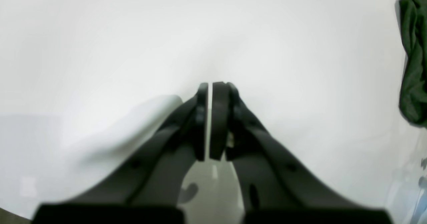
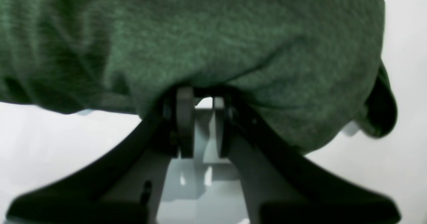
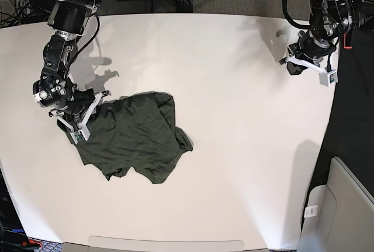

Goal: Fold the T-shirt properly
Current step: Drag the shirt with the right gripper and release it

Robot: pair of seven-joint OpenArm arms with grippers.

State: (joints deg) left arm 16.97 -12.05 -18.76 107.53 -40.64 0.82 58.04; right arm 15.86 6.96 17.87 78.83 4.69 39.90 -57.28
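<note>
A: Shirt [image 3: 137,135] sits bunched on the near-left part of the bench [image 3: 234,117], crumpled, one lobe trailing toward the middle. Not flat, no fold made yet, I'd say.

B: Right pincer [image 3: 89,118]?

A: At the shirt's left edge. In the wrist view cloth drapes over the tips; jaws stand slightly apart with light showing between them. Looks like it's nipping a thin edge of shirt, but the contact itself is hidden under fabric.

B: Left pincer [image 1: 210,85]?

A: Pressed together, nothing in it. It hangs over bare bench at the far right, well apart from the shirt; only a strip of green shows at the edge of its wrist view.

B: So the step is?

A: Judgement: spreading the shirt flat before folding. To do it well, check that the right pincer has a single layer at hem or shoulder, not a wad. Bring the left across, spread it, take the opposite edge, then pull both apart low over the bench so the knit slides flat.

B: Risk?

A: Thin fabric, it slips or drags the whole heap. Go slow.
</note>
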